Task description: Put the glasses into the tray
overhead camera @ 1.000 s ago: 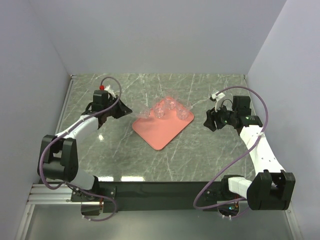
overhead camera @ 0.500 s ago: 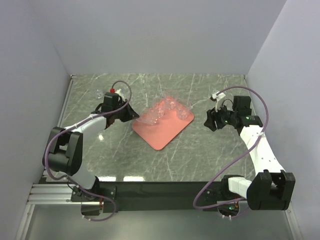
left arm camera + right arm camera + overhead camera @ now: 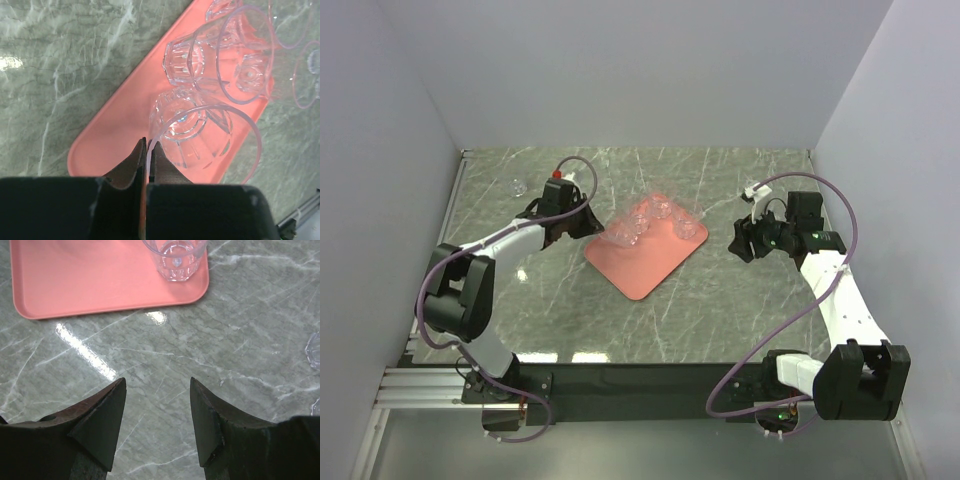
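Note:
The salmon-pink tray (image 3: 645, 262) lies at the table's centre. Three clear glasses (image 3: 661, 208) stand on its far part. My left gripper (image 3: 592, 228) is at the tray's left corner, shut on the rim of another glass (image 3: 619, 236). In the left wrist view the fingertips (image 3: 141, 150) pinch that glass's wall (image 3: 200, 132) over the tray (image 3: 115, 125), with other glasses (image 3: 240, 55) just beyond. My right gripper (image 3: 738, 240) is open and empty, right of the tray. In its view (image 3: 157, 385) the tray (image 3: 100, 280) and one glass (image 3: 175, 255) lie ahead.
One loose glass (image 3: 517, 186) stands on the marble table at the far left. Part of another glass (image 3: 314, 350) shows at the right edge of the right wrist view. Grey walls enclose the table on three sides.
My left arm has swung right with the glass in its fingers, from left of the tray to over its left corner. The far-left glass came into view. The right arm has not moved.

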### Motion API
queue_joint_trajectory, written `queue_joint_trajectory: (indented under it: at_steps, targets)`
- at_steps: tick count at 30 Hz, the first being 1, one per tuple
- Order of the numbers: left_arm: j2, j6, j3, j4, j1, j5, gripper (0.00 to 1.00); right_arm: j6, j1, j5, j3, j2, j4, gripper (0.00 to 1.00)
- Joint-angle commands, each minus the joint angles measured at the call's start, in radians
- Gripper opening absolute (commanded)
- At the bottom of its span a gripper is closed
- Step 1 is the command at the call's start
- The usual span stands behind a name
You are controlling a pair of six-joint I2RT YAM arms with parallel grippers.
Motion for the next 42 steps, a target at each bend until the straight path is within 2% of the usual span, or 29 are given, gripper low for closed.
queue_joint_trajectory:
  at_steps: [1,12,21,27,30,36,42]
  targets:
    - [0.003,0.033,0.066,-0.012,-0.017,-0.065,0.01,-0.014,-0.008,-0.016,-0.01,-0.021,0.017,0.61]
    - [0.028,0.064,0.124,-0.075,-0.044,-0.148,0.04,-0.014,-0.009,-0.016,-0.012,-0.019,0.017,0.61]
    - [0.04,0.073,0.149,-0.095,-0.05,-0.169,0.11,-0.015,-0.014,-0.016,-0.012,-0.021,0.016,0.61]
    - [0.039,0.075,0.158,-0.099,-0.052,-0.162,0.25,-0.017,-0.017,-0.021,-0.012,-0.025,0.016,0.61]
    - [0.021,0.078,0.151,-0.09,-0.05,-0.165,0.39,-0.015,-0.021,-0.024,-0.012,-0.027,0.016,0.61]
    - [-0.024,0.102,0.141,-0.088,-0.052,-0.16,0.53,-0.017,-0.032,-0.021,-0.01,-0.027,0.016,0.61]
    - [-0.133,0.157,0.124,-0.111,-0.052,-0.191,0.64,-0.006,-0.064,-0.03,-0.007,-0.031,0.019,0.61]
